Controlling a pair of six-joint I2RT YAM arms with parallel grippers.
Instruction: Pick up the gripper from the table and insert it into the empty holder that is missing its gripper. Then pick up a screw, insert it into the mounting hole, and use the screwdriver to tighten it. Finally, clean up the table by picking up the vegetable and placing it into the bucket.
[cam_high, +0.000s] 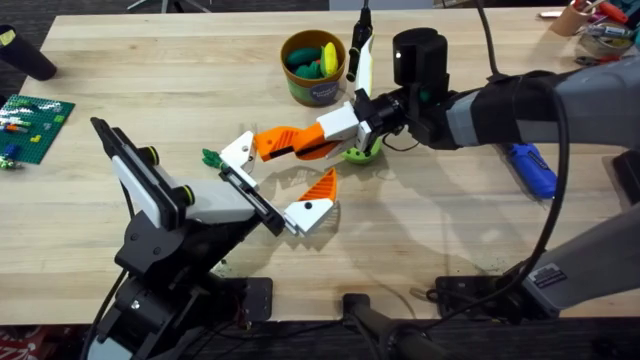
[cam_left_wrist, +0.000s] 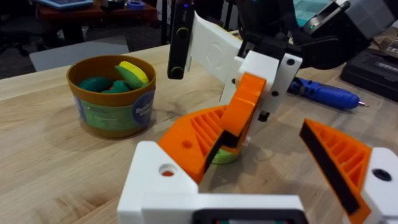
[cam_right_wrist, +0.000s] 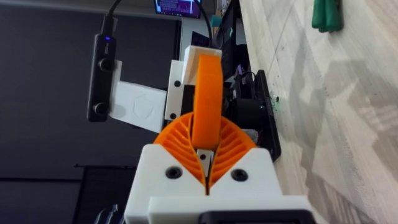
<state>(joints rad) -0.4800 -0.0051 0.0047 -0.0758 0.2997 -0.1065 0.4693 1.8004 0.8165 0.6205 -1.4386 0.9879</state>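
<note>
Right gripper (cam_high: 262, 146) is clamped on the left gripper's upper finger (cam_high: 238, 150) mid-table; left gripper (cam_high: 275, 185) is spread open, bucket (cam_high: 313, 68) near the far edge.

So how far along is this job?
Early; nothing looks finished. In hand: the right gripper is shut on the orange gripper part. Left: inserting it, screwing (blue screwdriver lies on the table), and moving the green vegetable into the bucket.

Arms: black and grey, black cables.
Left gripper (cam_high: 292, 199): white body, orange ribbed pads, screw holes.
Right gripper (cam_high: 262, 146): white, orange ribbed fingers, black screws.
</note>
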